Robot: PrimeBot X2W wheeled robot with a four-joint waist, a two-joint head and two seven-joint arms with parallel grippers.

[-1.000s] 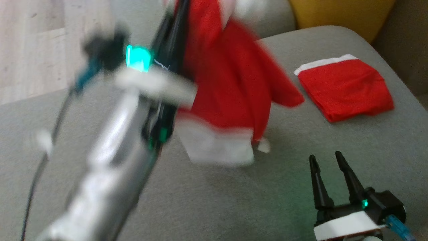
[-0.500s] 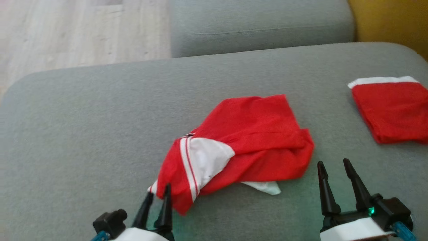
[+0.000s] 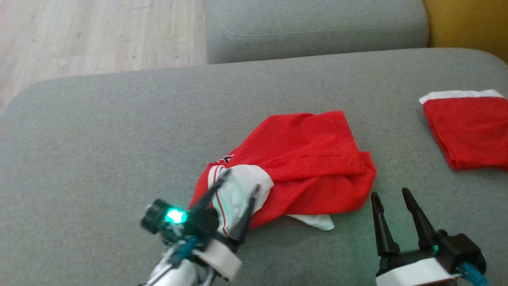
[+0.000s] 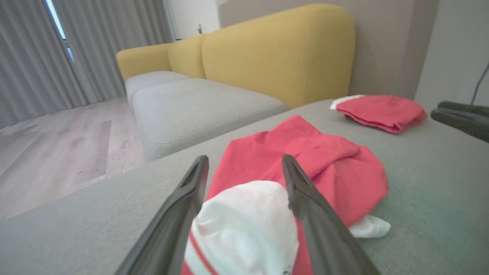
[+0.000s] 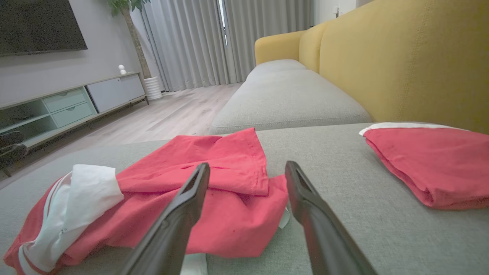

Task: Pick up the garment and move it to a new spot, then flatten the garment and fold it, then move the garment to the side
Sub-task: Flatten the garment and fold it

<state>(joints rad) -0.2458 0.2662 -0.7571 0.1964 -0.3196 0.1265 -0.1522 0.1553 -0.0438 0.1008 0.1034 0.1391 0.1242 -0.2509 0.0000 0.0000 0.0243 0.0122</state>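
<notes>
Head view: here you get the left gripper (image 3: 242, 179) and the right gripper (image 3: 389, 192) together with both garments, all on the grey seat cushion (image 3: 99, 159).
Left wrist view: this adds the yellow backrest (image 4: 275, 53), the grey curtains (image 4: 34, 57), and the right gripper's dark fingers (image 4: 462, 121) at its right edge.
Right wrist view: this gives you a low cabinet (image 5: 68, 103) along the far wall.
Task garment: your crumpled red garment (image 3: 309, 159) lies mid-cushion, bunched in folds. It has a red-striped white panel (image 3: 238, 194) at its near-left end.
Left gripper: the fingers are spread wide, astride the white panel, not pinching it.
Right gripper: the fingers are wide and empty, just beside the garment's near-right corner.
Count: two red garments, one crumpled and one folded red garment (image 3: 468, 131) well to the right. Two grippers, two fingers each.
</notes>
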